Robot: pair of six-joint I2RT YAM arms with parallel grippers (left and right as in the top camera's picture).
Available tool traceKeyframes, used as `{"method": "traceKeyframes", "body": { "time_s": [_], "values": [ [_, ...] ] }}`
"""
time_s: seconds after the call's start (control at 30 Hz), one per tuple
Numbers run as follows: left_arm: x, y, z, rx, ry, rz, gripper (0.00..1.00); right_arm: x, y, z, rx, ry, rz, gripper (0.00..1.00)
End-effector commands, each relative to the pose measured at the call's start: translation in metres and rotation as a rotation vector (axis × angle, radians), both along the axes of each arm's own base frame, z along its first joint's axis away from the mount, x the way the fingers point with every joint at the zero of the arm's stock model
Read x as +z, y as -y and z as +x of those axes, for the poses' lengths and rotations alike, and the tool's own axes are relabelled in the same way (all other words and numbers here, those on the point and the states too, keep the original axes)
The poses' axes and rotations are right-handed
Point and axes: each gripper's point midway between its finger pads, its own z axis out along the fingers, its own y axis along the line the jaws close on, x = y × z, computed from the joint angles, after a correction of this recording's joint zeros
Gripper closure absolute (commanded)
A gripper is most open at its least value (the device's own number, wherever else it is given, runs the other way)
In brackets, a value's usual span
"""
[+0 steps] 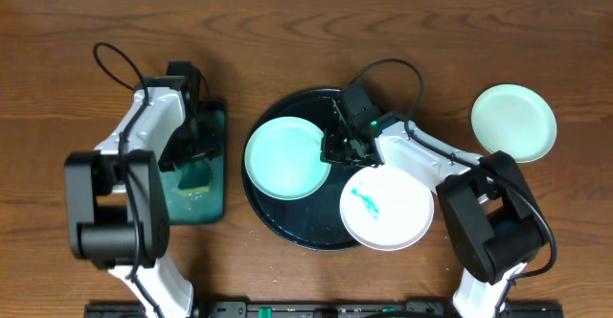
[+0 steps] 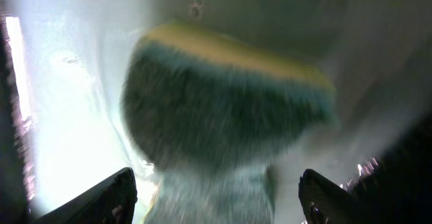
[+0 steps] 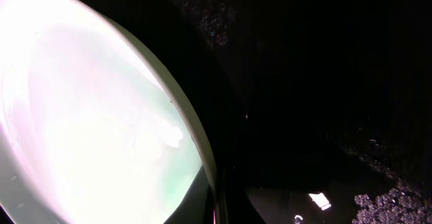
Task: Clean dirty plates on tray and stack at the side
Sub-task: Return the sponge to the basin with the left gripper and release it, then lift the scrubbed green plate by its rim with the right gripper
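Where the brown wood-grain worktop (image 1: 287, 31) meets the far edge of the overhead view, a pale strip runs across; nothing more of the room shows.

1. Black tray (image 1: 297, 227): round, with a raised rim, at the middle of the worktop. Seen close in the right wrist view, its dark floor carries water droplets and patches of foam.
2. Mint plate (image 1: 285, 157): flat on the left half of the black tray, with no visible mark.
3. White plate (image 1: 386, 206): at the tray's lower right, overhanging the rim, with a teal-blue smear (image 1: 367, 201) on its middle.
4. Second mint plate (image 1: 513, 122): alone on the bare worktop, well apart to the right of the black tray.
5. Green tray (image 1: 215, 198): dark, rectangular, just left of the black tray, its surface wet and shiny.

Left pincer (image 2: 214, 198): over the green tray, spread wide. Its dark fingers (image 2: 101, 200) stand at either side of a blurred yellow-and-green sponge (image 2: 223, 109) without touching it.

Right pincer (image 1: 335, 146): over the black tray at the right rim of the mint plate, pressed together. Whether the plate's rim lies between its tips cannot be told, since the wrist view shows only the glaring plate against the dark.
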Motion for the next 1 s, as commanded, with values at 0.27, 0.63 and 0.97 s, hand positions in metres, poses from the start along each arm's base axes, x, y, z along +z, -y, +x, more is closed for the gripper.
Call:
{"method": "traceKeyframes", "body": {
  "time_s": [0.27, 0.63, 0.97],
  "values": [
    [0.126, 0.013, -0.013, 0.036, 0.339, -0.047, 0.21, 0.006, -0.024, -0.020, 0.058, -0.106, 0.137, 0.98],
    [0.153, 0.035, -0.025, -0.014, 0.415, -0.116, 0.21, 0.070, -0.018, -0.022, 0.048, -0.192, 0.332, 0.98],
    [0.154, 0.042, -0.026, -0.027, 0.412, -0.143, 0.20, 0.095, 0.017, 0.018, 0.158, 0.098, 0.280, 0.99]
  ]
}}
